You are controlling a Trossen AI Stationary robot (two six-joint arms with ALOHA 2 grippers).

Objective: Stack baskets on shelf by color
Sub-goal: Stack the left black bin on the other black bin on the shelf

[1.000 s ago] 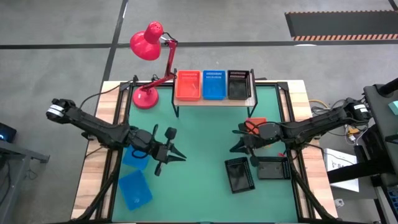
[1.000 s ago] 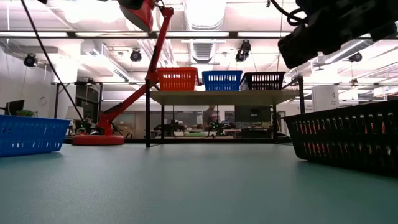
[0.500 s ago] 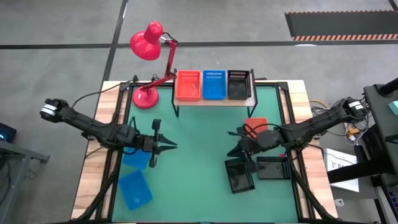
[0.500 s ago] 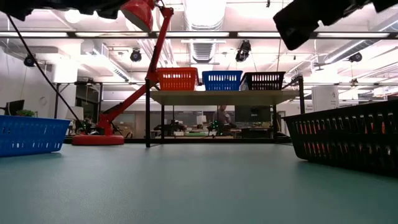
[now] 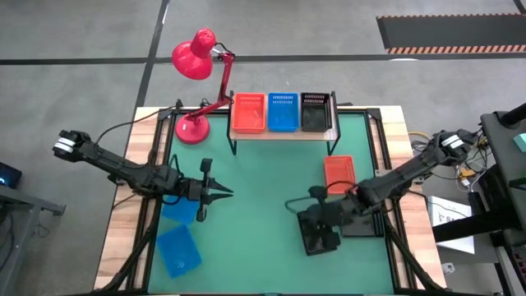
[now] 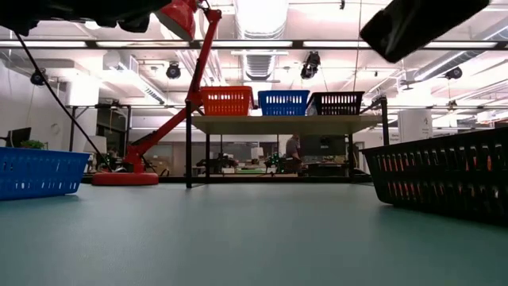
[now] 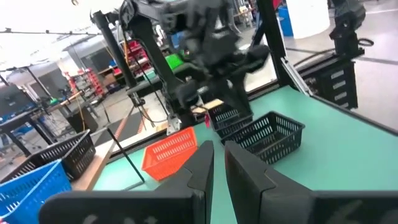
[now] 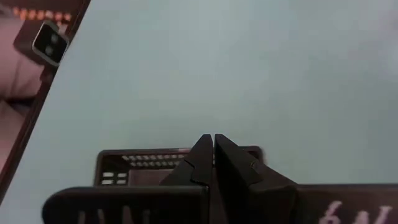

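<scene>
High view: right gripper (image 5: 306,205), fingers pressed together and empty, hovers just over the black basket (image 5: 317,233) near the desk's front edge.

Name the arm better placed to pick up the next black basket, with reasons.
Right. The right gripper, shut, hangs right over a black basket; the left gripper, empty, sits across the table beside the blue baskets.
</scene>
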